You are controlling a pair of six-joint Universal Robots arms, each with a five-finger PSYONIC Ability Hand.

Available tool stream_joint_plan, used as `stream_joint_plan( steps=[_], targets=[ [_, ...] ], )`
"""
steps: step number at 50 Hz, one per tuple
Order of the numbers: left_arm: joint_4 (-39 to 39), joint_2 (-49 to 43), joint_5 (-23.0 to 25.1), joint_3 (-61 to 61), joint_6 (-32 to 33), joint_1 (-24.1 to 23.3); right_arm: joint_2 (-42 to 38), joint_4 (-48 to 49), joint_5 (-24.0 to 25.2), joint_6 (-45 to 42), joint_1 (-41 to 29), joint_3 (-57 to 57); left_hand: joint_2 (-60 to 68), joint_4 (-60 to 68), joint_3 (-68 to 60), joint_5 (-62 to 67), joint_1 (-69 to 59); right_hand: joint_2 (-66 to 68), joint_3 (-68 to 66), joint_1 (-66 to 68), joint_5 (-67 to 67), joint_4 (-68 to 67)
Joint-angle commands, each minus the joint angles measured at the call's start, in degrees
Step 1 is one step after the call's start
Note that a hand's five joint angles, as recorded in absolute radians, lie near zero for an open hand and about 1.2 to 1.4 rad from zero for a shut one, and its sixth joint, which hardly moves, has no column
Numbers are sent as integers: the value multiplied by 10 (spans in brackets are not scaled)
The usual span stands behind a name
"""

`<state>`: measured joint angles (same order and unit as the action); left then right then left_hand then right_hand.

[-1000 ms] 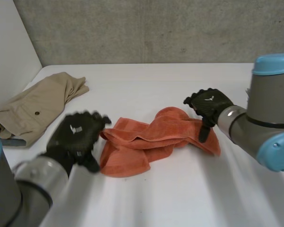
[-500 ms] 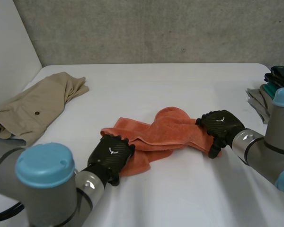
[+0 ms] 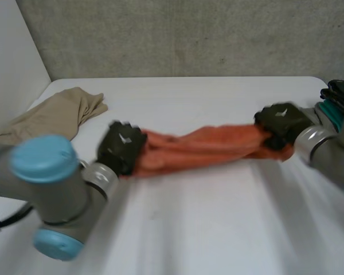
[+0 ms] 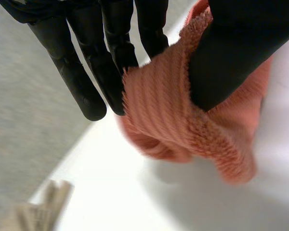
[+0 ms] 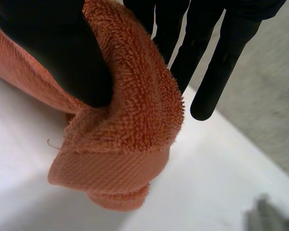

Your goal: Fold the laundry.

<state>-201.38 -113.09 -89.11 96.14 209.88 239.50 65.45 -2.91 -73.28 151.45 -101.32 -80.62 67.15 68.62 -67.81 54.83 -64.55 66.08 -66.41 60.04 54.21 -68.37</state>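
step: stretching the orange terry towel (image 3: 200,146) out between both hands before any fold, as I read it.
left hand (image 3: 121,148): clamped on the towel's left end. Wrist view shows the thumb pressing the pile against straight fingers (image 4: 89,82).
right hand (image 3: 282,121): same pinch on the right end, with the thumb in front and the fingers (image 5: 216,62) behind the cloth. A hemmed corner hangs below the grip.
towel location: middle of the white desk (image 3: 218,223), spanning hand to hand. The crumpled beige garment (image 3: 51,117) is well apart at the left. The stack of folded dark and teal clothes (image 3: 335,94) is just beyond the right hand.
long axis: across the desk, left hand to right hand. The right end sits slightly nearer the grey wall (image 3: 189,34), so it's a bit skewed.
shape: bunched into a rope-like band, not flat.
contact: can't tell if mid-span rests on the desk; probably skimming it.
do it well: keep tension even and both hands level, and square the axis to the desk's near edge. Don't over-pull, since each pinch holds a bunch rather than a clean corner and the terry could slip. Then lower it so the band opens flat, and regrip at true corners.
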Motion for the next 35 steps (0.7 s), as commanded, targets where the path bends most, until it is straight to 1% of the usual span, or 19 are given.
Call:
stream_joint_plan(
  steps=[1,3,6,7,10,13,16,18,20,21,22,24,25,26,28,29,32,33,35],
  targets=[
    [76,194,66,8,-69,82,65,-175,38,-105,58,113,128,114,-122,152,-155,139,-136,200,158,-116],
    [134,220,88,-11,-100,114,72,-238,51,-132,68,153,128,114,-122,152,-155,139,-136,200,158,-116],
    [198,224,106,-37,-133,145,72,-292,67,-151,73,180,128,114,-122,152,-155,139,-136,200,158,-116],
    [241,223,118,-52,-154,159,69,-322,80,-166,74,191,128,114,-122,152,-155,139,-136,200,158,-116],
    [308,210,134,-73,-181,173,54,-368,94,-209,77,198,128,114,-122,152,-155,139,-136,200,158,-116],
    [337,170,144,-87,-187,172,33,-401,91,-264,77,199,128,114,-122,152,-155,139,-136,200,158,-116],
    [335,133,141,-96,-185,170,17,-404,88,-285,69,199,128,114,-122,152,-155,139,-136,200,158,-116],
    [325,93,134,-113,-180,164,-6,-375,82,-262,56,202,128,114,-122,152,-155,134,-131,194,153,-111],
    [306,50,120,-145,-175,159,-27,-324,64,-217,44,207,128,114,-122,152,-155,107,-104,168,126,-84],
    [296,32,111,-164,-172,157,-39,-277,50,-188,36,211,128,114,-122,152,-155,32,-29,93,51,-9],
    [284,9,98,-193,-168,157,-45,-249,43,-173,32,213,128,114,-122,152,-155,0,4,60,18,23],
    [277,-13,88,-233,-169,158,-54,-192,29,-146,26,216,128,114,-122,152,-155,-14,17,46,5,37],
    [270,-28,75,-277,-168,159,-60,-127,11,-121,20,223,128,114,-122,152,-155,-36,39,25,-17,59],
    [267,-34,69,-300,-168,159,-61,-92,2,-108,18,225,128,114,-122,152,-155,-46,49,14,-27,69],
    [264,-40,64,-349,-170,159,-58,-18,-17,-83,14,225,128,114,-122,152,-155,-41,44,19,-22,64],
    [258,-40,61,-392,-174,160,-50,64,-33,-55,10,224,128,114,-122,152,-155,-3,6,58,16,26],
    [234,-36,57,-450,-185,160,-37,162,-43,-15,8,216,128,114,-122,152,-155,123,-120,184,142,-100],
    [211,-32,55,-479,-196,161,-27,227,-44,9,6,209,128,114,-122,152,-155,139,-136,199,158,-116],
    [186,-27,51,-495,-210,161,-19,288,-48,34,6,197,128,114,-122,152,-155,139,-136,200,158,-116]
  ],
)
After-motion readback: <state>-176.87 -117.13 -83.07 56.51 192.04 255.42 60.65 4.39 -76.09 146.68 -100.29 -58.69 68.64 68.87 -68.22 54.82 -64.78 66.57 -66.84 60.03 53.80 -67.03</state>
